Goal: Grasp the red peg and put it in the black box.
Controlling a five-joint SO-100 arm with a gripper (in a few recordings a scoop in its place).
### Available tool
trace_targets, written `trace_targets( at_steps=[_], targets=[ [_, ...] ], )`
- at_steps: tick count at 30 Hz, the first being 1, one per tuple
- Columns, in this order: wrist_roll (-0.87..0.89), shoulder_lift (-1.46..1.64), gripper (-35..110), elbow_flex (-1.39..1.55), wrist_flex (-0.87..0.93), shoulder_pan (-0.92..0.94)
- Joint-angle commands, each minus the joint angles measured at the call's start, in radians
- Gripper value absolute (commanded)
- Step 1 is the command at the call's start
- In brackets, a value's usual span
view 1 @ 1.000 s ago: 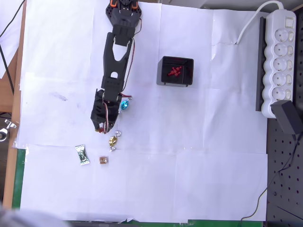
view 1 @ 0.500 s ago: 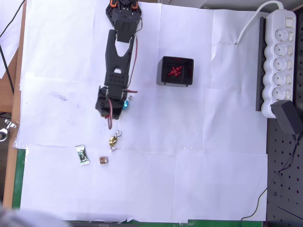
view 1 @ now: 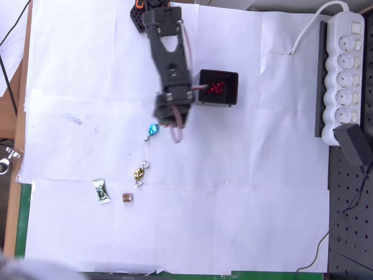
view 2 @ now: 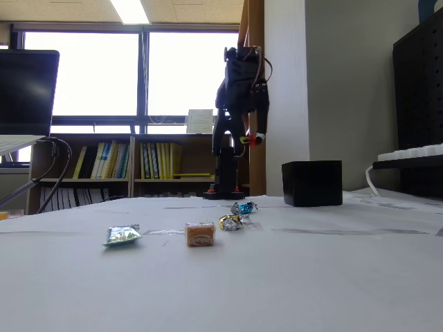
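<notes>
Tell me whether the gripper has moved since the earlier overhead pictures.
Yes. In the overhead view the gripper has swung right and up-frame, away from the gold candy and toward the black box.

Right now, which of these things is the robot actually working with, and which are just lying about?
In the job: small dark-red peg at the tip of the black two-finger gripper; square black plastic box, red pieces inside.

Lying about: blue wrapped candy, gold foil candy, green-silver packet, brown square candy, white power strip.
</notes>
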Motion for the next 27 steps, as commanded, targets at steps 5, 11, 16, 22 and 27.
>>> trace_targets(
  at_steps=[5, 11, 16, 22, 27],
  targets=[
    [0.138, -0.133, 0, -0.051, 0.048, -0.261],
    [0.215, -0.158, 0, -0.121, 0.046, -0.402],
    [0.252, -0.164, 0, -0.175, 0.018, -0.468],
    [0.259, -0.190, 1, -0.244, -0.035, -0.482],
    [0.261, -0.192, 1, -0.238, -0.048, -0.477]
  ],
)
